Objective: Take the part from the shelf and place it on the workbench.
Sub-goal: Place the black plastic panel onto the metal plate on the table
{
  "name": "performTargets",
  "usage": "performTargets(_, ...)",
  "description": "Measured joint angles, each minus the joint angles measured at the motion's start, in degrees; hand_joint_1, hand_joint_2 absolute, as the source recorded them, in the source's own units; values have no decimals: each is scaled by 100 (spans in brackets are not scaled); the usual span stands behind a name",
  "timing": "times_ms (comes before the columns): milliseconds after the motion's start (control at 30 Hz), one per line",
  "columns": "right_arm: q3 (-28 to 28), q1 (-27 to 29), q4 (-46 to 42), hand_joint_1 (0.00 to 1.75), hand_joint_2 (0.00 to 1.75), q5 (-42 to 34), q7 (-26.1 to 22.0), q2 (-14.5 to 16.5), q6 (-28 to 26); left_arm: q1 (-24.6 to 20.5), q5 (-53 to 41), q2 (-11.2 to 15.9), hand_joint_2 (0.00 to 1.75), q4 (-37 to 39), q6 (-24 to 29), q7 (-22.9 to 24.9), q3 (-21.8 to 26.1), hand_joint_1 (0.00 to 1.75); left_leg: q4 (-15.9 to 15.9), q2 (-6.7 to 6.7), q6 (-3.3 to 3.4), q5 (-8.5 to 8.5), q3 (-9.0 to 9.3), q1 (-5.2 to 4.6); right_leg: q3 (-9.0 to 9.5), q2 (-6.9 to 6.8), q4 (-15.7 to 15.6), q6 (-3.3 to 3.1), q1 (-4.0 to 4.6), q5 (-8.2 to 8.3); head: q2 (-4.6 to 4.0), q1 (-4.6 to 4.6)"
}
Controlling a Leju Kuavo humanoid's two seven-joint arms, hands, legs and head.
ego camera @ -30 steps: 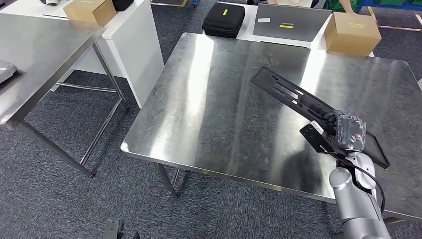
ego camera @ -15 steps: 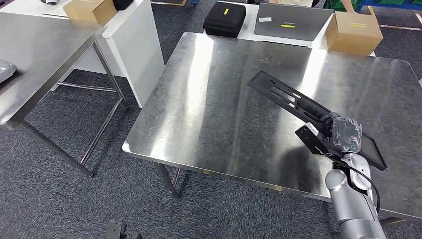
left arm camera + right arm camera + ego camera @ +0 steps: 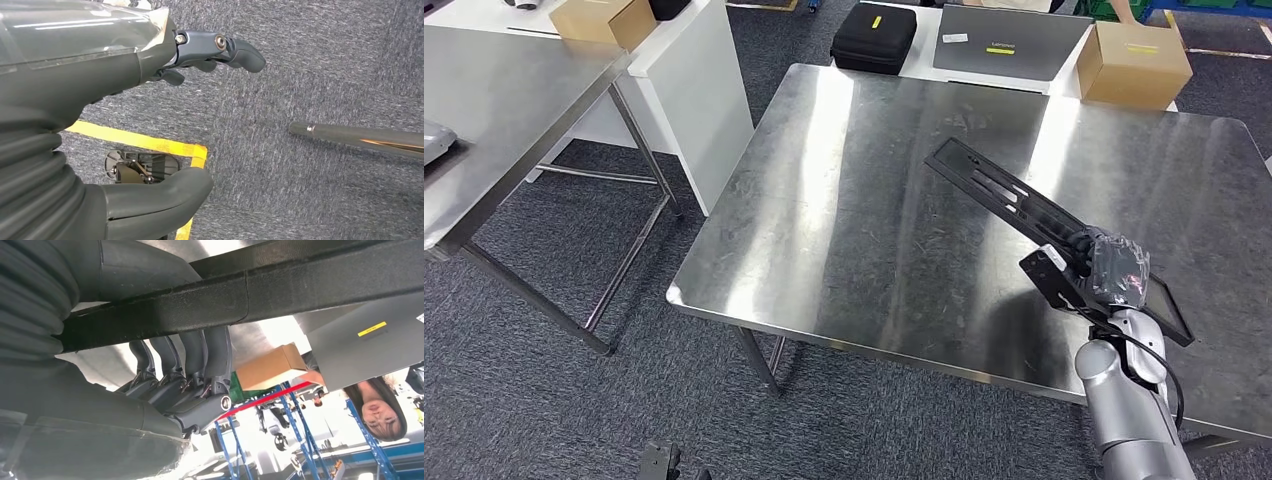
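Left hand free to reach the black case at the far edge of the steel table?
Probably not as it stands. The left hand hangs low over the carpet, open. The black case sits beyond the steel table, whose whole depth lies between.

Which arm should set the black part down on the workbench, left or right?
Right. The right robot hand already grips the long black part over the steel workbench, so it probably only needs to lower and let go. The left robot hand hangs over carpet, holding nothing.
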Motion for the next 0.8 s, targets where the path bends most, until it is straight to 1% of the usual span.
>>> performTargets(133, 3, -2, 2, 166, 175, -12, 1, 3, 0, 3, 6, 0, 175, 0, 10, 0, 4, 0, 80, 0, 11, -11, -97, 1, -93, 0, 77, -1, 0, -4, 0, 0)
performTargets(300, 9, -4, 7, 166, 175, 14, 11, 20, 0, 12, 24, 0, 175, 0, 58, -2, 12, 0, 149, 0, 20, -21, -160, 1, -150, 0, 139, 0, 0, -7, -1, 0)
performTargets(600, 15, -6, 19, 166, 175, 32, 28, 31, 0, 15, 22, 0, 175, 0, 65, -2, 15, 0, 173, -1, 35, -26, -175, 3, -161, 0, 162, 0, 1, -8, 0, -1)
performTargets(800, 21, -32, 20, 166, 175, 229, 89, 20, 0, 15, -1, 0, 175, 0, 67, -1, 15, 0, 163, 0, 37, -21, -168, 3, -158, 0, 156, 0, 1, -6, 1, -1)
